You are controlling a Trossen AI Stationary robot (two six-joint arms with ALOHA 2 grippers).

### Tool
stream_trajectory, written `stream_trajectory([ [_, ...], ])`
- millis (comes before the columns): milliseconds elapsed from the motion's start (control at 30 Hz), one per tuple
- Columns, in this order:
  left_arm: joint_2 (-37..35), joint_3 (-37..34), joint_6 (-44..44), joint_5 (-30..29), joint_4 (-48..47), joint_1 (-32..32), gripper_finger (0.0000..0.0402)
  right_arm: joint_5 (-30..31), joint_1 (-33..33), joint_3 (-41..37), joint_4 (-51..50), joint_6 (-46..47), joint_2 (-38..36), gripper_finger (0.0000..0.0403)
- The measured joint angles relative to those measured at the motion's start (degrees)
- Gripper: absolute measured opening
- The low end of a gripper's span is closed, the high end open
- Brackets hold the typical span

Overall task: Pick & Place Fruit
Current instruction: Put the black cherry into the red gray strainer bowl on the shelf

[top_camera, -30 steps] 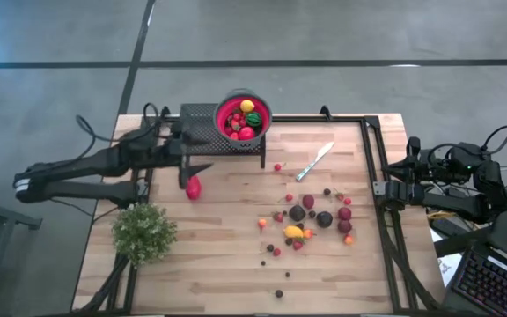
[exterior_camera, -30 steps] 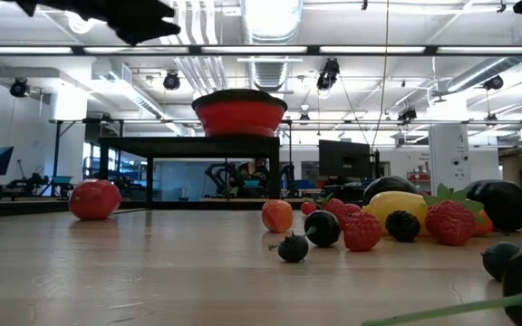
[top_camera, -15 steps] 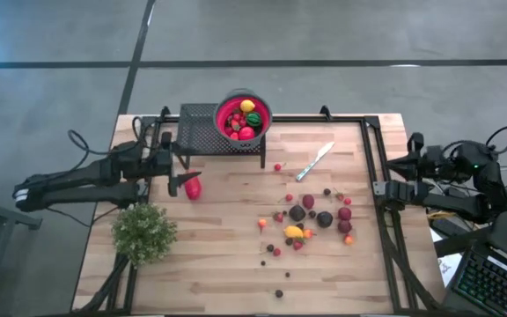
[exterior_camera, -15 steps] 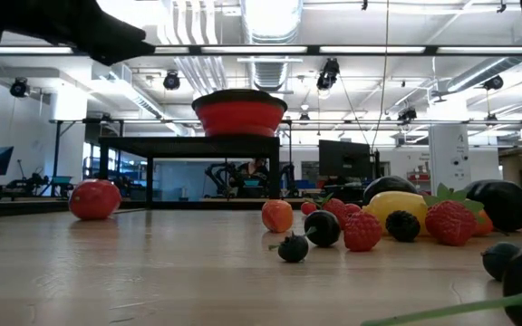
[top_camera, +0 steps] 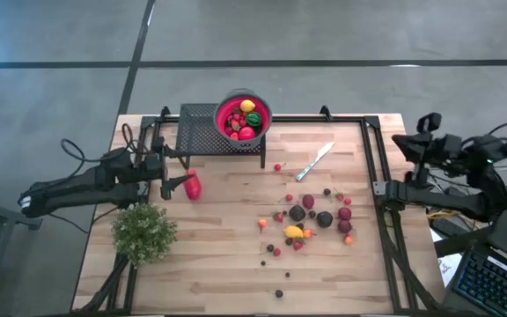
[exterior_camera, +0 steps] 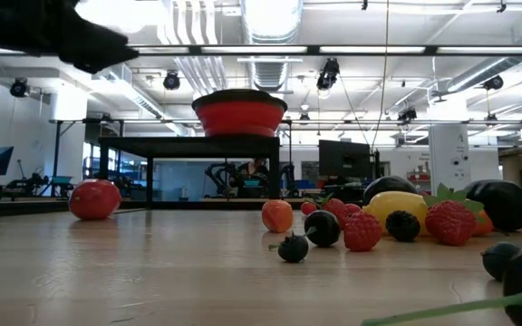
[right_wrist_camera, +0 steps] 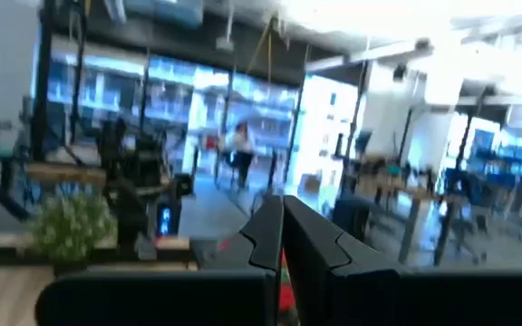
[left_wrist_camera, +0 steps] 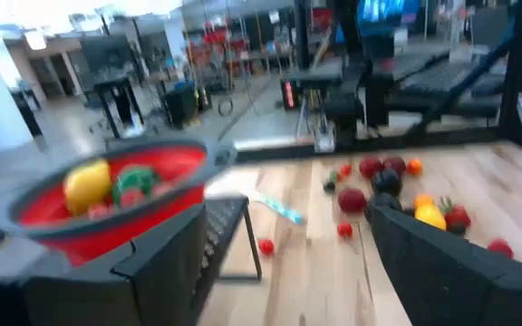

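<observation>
Hovering my left gripper (top_camera: 172, 182) with fingers spread, nothing held, on the near-left side of the red silicone bowl on its black mesh stand (top_camera: 243, 115). Larger red toy fruit (top_camera: 194, 187) sits just beside my fingertips, toward the table's middle; it looks oblong, with a clear long axis. Scattered small fruits (top_camera: 311, 220) lie well off, right of the bowl. Right gripper (right_wrist_camera: 282, 237) is closed, rising at the table's right edge, so left is nearer.
</observation>
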Motion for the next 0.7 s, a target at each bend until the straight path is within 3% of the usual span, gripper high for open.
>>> stream_trajectory([
  [367,0.1,-0.5,-4.9,1.1,-1.5,0.0,0.0317,0.0,0.0,-0.1,-0.3,2.4,18.2,0.0008],
  [700,-1.0,-3.5,-6.7,15.3,-1.8,-0.2,0.0317,-0.9,0.0,-0.4,-1.0,8.4,25.1,0.0008],
])
